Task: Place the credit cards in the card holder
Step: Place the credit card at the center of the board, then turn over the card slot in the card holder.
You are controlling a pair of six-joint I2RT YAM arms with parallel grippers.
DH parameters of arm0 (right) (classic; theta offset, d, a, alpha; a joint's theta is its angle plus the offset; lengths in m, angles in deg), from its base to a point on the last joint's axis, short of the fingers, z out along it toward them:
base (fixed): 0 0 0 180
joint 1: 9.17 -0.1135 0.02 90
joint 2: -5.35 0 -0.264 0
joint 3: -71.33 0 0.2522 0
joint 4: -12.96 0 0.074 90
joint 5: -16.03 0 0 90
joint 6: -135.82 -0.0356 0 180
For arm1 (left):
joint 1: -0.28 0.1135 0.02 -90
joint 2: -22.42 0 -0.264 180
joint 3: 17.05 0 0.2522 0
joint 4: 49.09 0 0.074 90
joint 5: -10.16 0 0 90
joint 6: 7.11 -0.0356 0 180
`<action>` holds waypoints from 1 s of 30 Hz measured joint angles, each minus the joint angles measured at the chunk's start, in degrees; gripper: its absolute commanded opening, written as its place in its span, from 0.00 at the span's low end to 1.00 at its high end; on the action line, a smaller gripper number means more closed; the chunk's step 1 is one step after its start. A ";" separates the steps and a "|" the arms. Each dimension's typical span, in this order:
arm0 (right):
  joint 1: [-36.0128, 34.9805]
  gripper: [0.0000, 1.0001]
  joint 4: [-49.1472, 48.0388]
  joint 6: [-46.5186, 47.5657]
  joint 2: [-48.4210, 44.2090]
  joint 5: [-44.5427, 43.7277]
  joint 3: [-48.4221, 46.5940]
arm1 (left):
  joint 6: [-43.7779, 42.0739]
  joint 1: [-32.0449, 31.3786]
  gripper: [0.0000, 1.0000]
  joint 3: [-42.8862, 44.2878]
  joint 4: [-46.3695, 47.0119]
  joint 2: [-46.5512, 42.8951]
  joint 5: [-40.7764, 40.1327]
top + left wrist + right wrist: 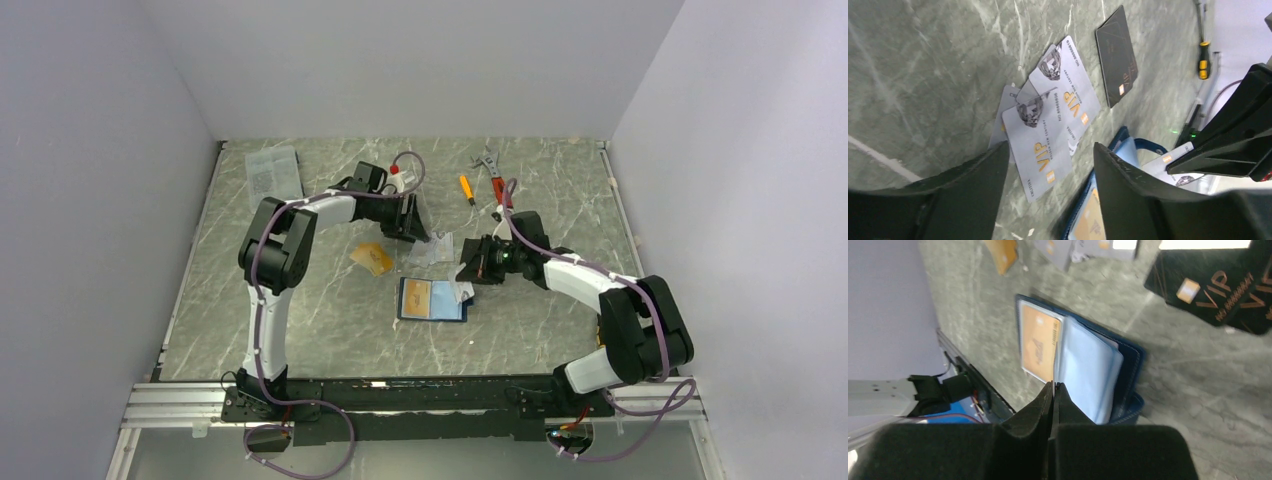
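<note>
The card holder (433, 299) lies open mid-table, an orange-gold card (1038, 342) in its left side and its light blue inside (1093, 367) showing. My right gripper (1053, 386) hangs over the holder's right edge (470, 275), shut on a silvery-white card (1173, 156) seen edge-on. My left gripper (1050, 150) is open and empty just above several overlapping silvery-white VIP cards (1048, 135), which lie behind the holder (432, 248). Overlapping black cards lie past them. Loose orange-gold cards lie left of the holder.
A yellow-handled screwdriver (466, 188) and red pliers (497, 185) lie at the back right. A clear compartment box (273, 172) stands at the back left. Walls close in the table on three sides.
</note>
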 measured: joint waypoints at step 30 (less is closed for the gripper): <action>-1.16 0.00 8.90 3.69 -5.20 -7.26 5.79 | -8.46 -1.53 0.69 -22.43 -13.31 -16.68 6.64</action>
